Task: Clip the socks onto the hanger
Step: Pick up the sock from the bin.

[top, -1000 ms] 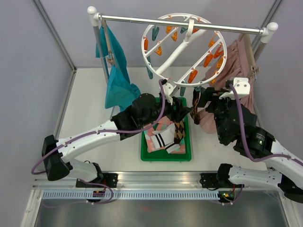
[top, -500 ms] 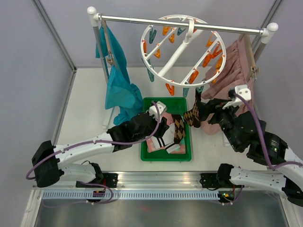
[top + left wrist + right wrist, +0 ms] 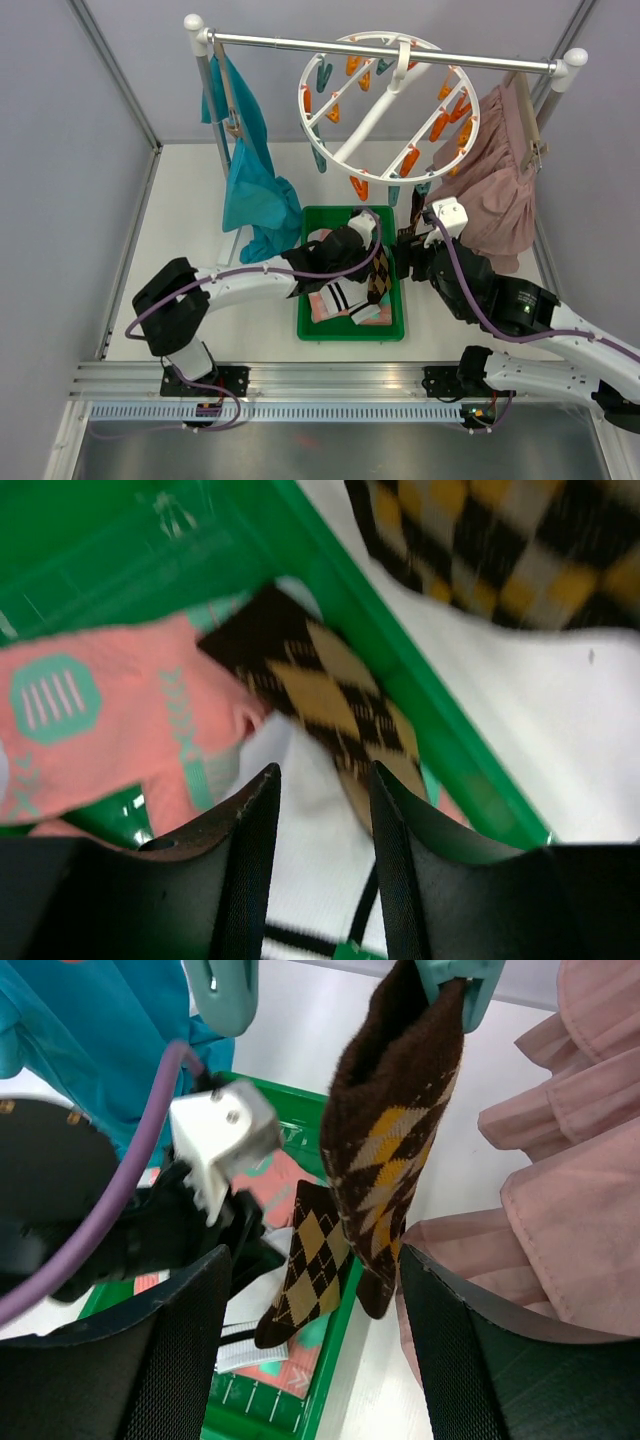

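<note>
Both seemingly empty: left end effector [image 3: 322, 780] narrow over argyle sock [image 3: 320, 695], right end effector [image 3: 315, 1260] wide near skirt [image 3: 560, 1190].

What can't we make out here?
- Left wrist view: the hanging sock is blurred and cut off by the top edge; its clip is outside the frame.
- Right wrist view: the teal clip on that sock is cut by the top edge, so its bite can't be judged.
- Top view: the left arm covers part of the green bin, so its socks can't be counted; the right arm hides most of the hanging sock.
</note>
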`<state>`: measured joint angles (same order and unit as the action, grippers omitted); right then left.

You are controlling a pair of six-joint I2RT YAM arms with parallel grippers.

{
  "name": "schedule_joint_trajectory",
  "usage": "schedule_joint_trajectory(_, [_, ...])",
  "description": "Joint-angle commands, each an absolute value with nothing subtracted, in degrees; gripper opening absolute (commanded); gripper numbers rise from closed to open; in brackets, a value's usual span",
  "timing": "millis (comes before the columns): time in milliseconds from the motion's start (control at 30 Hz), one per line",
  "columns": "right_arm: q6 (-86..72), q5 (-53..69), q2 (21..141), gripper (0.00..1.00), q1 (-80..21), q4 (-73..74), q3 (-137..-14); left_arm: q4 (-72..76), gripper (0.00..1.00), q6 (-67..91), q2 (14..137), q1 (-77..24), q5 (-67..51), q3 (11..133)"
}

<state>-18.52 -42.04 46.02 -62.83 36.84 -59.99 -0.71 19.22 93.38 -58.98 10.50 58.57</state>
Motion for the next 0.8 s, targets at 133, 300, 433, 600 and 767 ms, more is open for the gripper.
schedule_joint_trajectory(133, [-19.34,-43.15,45.88,0.74,-63.02,35.24,-59.94,-1.30,0.50,26.98,100.89,-55.64,11.77,69.77])
schedule_joint_trajectory(300, [-18.90,-44.03,45.26,0.75,-63.02,36.38,-61.26,-4.39,0.50,29.88,104.32,-55.37,13.53,72.59])
schedule_joint_trajectory(433, [-18.46,-44.30,44.74,0.75,-62.93,37.09,-62.14,-5.97,0.50,31.90,104.06,-55.28,16.17,72.16])
schedule_joint_trajectory(600, [-18.28,-44.56,44.65,0.75,-63.02,36.83,-61.79,-6.68,0.53,33.31,103.97,-55.20,18.28,71.63])
schedule_joint_trajectory(767, [-18.28,-44.47,44.91,0.75,-63.02,36.82,-61.96,-6.07,0.54,34.10,106.52,-54.41,17.14,73.30])
